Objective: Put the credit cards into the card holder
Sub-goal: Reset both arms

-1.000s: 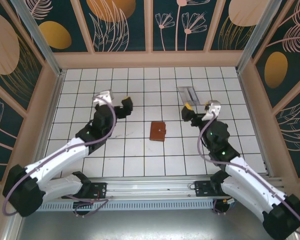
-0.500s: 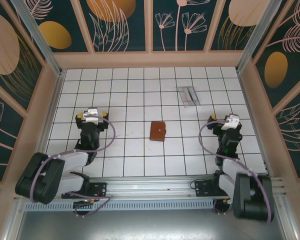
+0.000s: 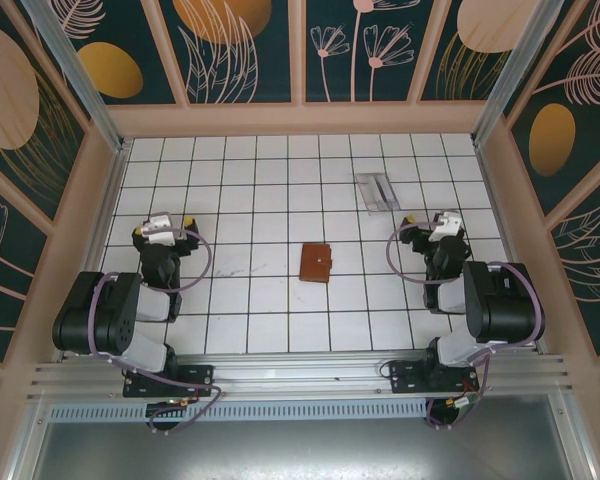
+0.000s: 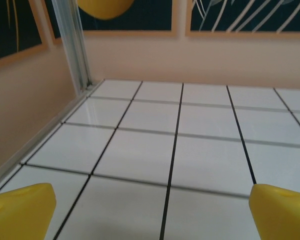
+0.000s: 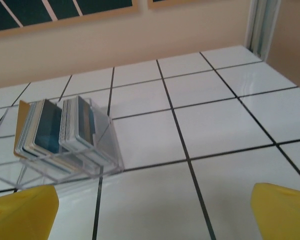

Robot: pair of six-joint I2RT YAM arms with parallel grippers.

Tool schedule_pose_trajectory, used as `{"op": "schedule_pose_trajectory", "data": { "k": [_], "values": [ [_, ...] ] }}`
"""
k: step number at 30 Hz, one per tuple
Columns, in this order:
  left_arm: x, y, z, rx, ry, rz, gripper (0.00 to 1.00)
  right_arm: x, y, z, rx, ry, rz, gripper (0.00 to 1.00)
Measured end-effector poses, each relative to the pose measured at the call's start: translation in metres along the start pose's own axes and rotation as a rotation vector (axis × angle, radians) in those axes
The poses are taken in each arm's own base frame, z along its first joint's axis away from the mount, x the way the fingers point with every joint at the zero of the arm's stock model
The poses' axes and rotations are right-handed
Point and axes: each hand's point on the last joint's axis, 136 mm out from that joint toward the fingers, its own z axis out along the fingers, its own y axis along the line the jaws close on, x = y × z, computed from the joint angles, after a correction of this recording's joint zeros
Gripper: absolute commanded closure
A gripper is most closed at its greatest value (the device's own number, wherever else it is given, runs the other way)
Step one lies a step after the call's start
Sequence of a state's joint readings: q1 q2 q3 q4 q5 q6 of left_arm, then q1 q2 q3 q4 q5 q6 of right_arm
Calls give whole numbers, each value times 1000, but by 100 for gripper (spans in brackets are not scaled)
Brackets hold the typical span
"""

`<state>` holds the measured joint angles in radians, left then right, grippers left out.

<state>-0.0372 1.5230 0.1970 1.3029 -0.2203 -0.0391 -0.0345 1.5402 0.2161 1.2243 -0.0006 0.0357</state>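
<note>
The card holder (image 3: 315, 263), a small reddish-brown wallet, lies shut on the white tiles at the middle of the table. Several credit cards (image 5: 50, 127) with bluish and pale faces stand on edge in a clear plastic tray (image 5: 104, 150), which sits at the back right (image 3: 376, 191). My right gripper (image 3: 440, 226) is low and open, a few tiles short of the tray and right of the card holder; its yellow fingertips (image 5: 282, 210) are wide apart with bare tile between them. My left gripper (image 3: 162, 227) is open over bare tiles at the left, facing the back corner, yellow fingertips (image 4: 20, 210) spread.
Pale wooden walls (image 3: 300, 118) close in the tiled floor on three sides, with a metal post (image 4: 77, 45) in the back left corner. Both arms are folded back close to their bases (image 3: 170, 378) along the near rail.
Both arms have pulled back from beside the card holder and folded down toward their bases. The grippers now sit low at the left and right sides. Both stayed open.
</note>
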Motion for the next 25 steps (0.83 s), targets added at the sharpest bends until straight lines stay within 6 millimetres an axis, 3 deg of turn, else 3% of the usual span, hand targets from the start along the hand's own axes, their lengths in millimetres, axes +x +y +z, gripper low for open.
{"op": "schedule_pose_trajectory", "data": {
  "k": [3,25],
  "values": [
    [-9,1,5,-5,-23,-22,1,-1,-1,0,4,-2,-2,1],
    [-4,1,5,-3,-3,-28,1,0,5,3,-27,8,-11,1]
  ]
}}
